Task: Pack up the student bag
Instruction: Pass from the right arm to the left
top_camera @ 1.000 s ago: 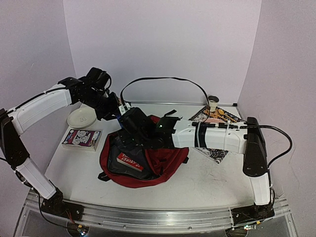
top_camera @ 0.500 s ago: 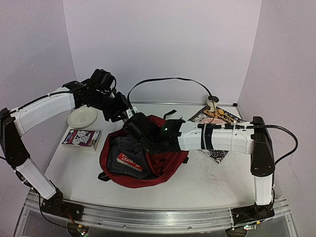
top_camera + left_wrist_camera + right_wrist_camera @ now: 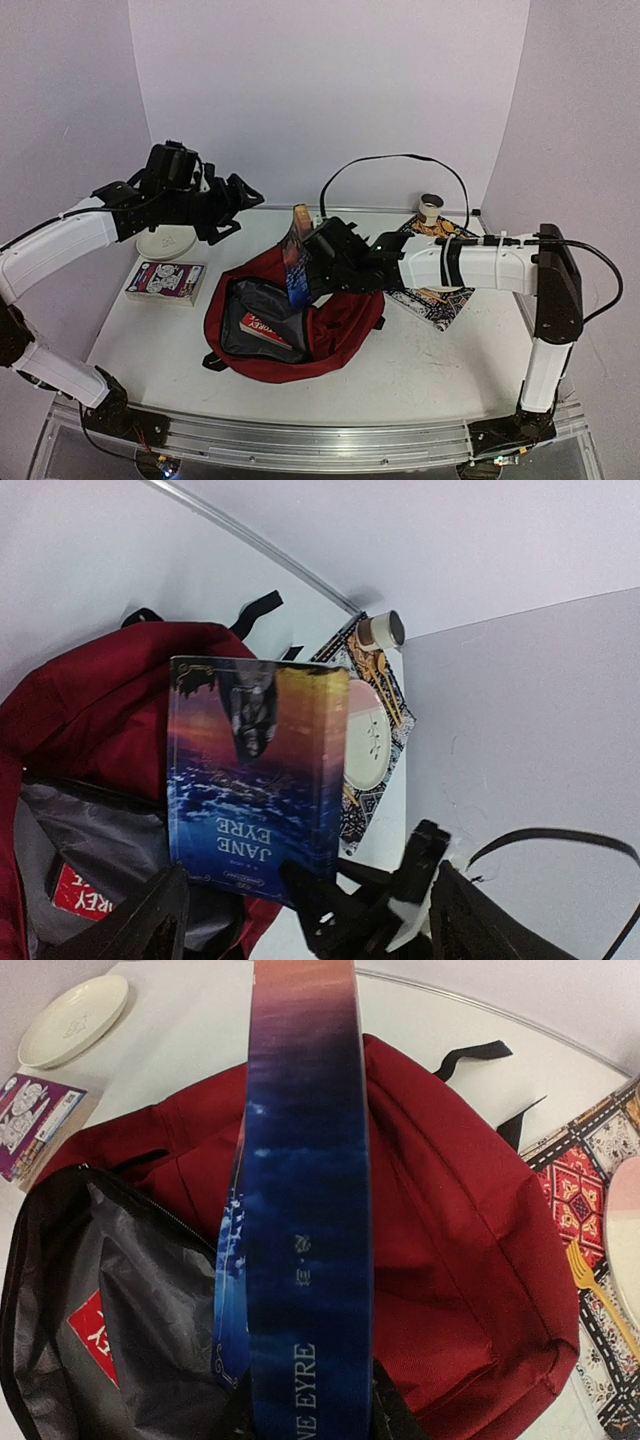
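Your right gripper point(image 3: 316, 268) is clamped on the lower end of a blue-and-orange paperback book titled Jane Eyre point(image 3: 297, 252), holding it upright with its spine toward the wrist camera. Just beneath it, the large dark red fabric backpack point(image 3: 345, 325) lies flat on the white table point(image 3: 430, 370). Its mouth is open to the grey lining, where a red-labelled item point(image 3: 265, 328) shows. Your left gripper point(image 3: 236, 198) hangs well apart to the left, jaws spread and empty, raised near a round white plate point(image 3: 165, 240).
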`<state>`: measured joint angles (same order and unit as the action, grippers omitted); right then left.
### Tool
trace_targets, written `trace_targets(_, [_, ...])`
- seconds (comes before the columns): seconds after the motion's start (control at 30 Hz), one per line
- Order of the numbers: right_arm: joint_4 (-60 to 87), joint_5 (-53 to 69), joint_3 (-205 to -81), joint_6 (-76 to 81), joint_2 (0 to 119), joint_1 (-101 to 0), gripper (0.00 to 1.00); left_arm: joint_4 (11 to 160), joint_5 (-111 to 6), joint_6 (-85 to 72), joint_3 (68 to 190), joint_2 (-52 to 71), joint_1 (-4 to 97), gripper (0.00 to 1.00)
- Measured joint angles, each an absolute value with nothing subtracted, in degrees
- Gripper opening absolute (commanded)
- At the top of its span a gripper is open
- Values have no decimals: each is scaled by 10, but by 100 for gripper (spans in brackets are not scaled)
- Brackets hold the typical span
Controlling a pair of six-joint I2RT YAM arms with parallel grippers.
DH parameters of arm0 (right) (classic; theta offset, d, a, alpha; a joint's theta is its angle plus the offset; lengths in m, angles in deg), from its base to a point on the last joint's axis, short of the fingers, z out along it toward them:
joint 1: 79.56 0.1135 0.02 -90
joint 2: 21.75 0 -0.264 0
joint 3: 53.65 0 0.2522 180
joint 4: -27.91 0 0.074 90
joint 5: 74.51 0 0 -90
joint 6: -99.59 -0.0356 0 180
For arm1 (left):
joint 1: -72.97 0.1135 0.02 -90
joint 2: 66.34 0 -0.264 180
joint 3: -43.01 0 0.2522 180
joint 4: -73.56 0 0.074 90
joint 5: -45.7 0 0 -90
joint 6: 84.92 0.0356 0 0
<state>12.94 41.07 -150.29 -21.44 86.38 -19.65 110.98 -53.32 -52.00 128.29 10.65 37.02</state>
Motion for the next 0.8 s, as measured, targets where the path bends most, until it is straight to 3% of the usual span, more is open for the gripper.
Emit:
trace_targets(0.33, [252,286,-1367,-319,756,-258,0,1016,-543,-574,1095,63,370,95])
trace_targets(0.8, [437,233,-1262,-485,678,-292,0,832,-592,-659,1032,85,361,100])
